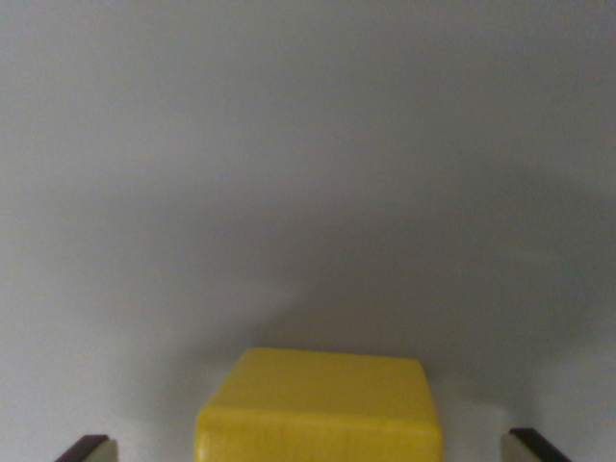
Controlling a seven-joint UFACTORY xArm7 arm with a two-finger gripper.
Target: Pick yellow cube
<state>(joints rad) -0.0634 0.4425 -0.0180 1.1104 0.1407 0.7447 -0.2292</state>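
Counted: one yellow cube (320,409), two dark fingertips (85,449) of one hand (308,450), one plain grey surface (308,173). Sits low and centre in the wrist view, bottom cropped by the frame edge, resting on the surface between the fingertips with clear gaps on both sides. Faces squarely toward the camera, top face receding upward; no long axis to speak of. Spread wide, touching nothing. Bears no readable writing, label or brand.
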